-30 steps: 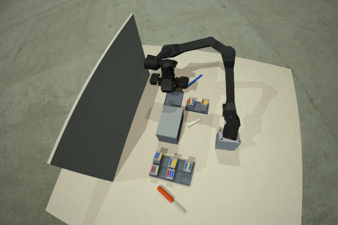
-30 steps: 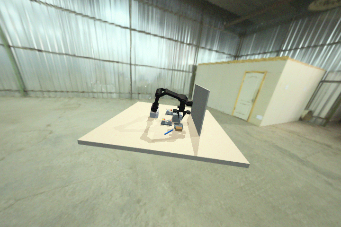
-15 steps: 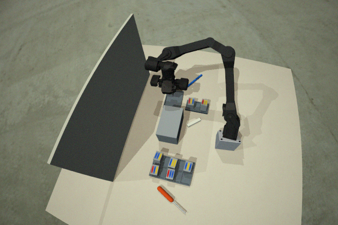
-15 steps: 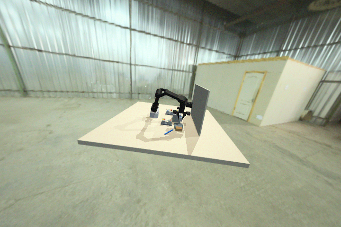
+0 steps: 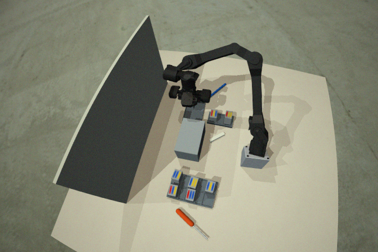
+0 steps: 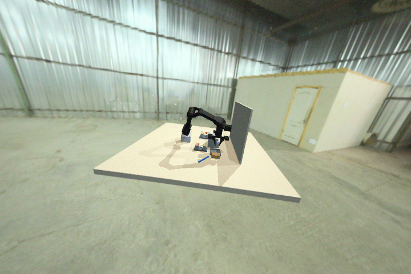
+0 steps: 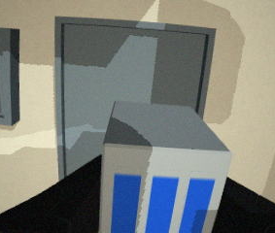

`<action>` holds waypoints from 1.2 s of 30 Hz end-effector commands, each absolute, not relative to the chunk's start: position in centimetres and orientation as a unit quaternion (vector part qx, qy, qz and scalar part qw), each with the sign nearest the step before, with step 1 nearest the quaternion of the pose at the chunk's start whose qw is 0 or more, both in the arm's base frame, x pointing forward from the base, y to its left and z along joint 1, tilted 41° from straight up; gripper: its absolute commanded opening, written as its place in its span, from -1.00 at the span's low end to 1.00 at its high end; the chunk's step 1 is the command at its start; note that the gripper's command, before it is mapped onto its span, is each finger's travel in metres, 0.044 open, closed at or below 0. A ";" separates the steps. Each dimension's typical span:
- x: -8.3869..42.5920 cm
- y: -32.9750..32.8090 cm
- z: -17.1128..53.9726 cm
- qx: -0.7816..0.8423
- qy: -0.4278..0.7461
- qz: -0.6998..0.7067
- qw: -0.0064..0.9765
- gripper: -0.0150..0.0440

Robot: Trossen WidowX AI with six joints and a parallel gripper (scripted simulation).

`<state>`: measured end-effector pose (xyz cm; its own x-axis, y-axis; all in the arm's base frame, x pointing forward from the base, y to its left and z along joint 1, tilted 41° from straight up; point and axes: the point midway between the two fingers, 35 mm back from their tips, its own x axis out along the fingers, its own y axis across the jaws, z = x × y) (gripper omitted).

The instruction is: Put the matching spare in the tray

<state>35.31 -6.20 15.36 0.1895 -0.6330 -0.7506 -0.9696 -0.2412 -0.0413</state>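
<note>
My gripper (image 5: 189,100) (image 6: 217,142) (image 7: 149,167) is shut on a grey-white spare (image 7: 166,162) with three blue stripes on its face. It holds the spare above the tray, clear of it. The dark grey tray (image 5: 194,112) (image 6: 214,150) (image 7: 90,83) shows no object inside; the held spare hides part of it in the wrist view. Several striped spares stand in the large rack (image 5: 208,202) at the front. Two more spares (image 5: 213,113) (image 5: 228,115) stand in a small rack (image 5: 220,121) (image 6: 199,149). I cannot make out the mounted unit or its back.
A grey box (image 5: 190,133) stands between tray and large rack. A tall dark panel (image 5: 115,113) (image 6: 240,135) rises beside them. A brown block (image 6: 215,155) is beside the tray. A blue rod (image 5: 218,90) (image 6: 203,159), a white bar (image 5: 217,136) and an orange-handled screwdriver (image 5: 185,217) lie around.
</note>
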 end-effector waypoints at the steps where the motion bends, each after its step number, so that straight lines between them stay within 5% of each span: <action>1: 35.4 -6.3 15.0 -0.724 0.552 0.315 0.269 -0.49; 36: 35.5 -8.3 12.9 -0.725 0.552 0.313 0.267 -0.49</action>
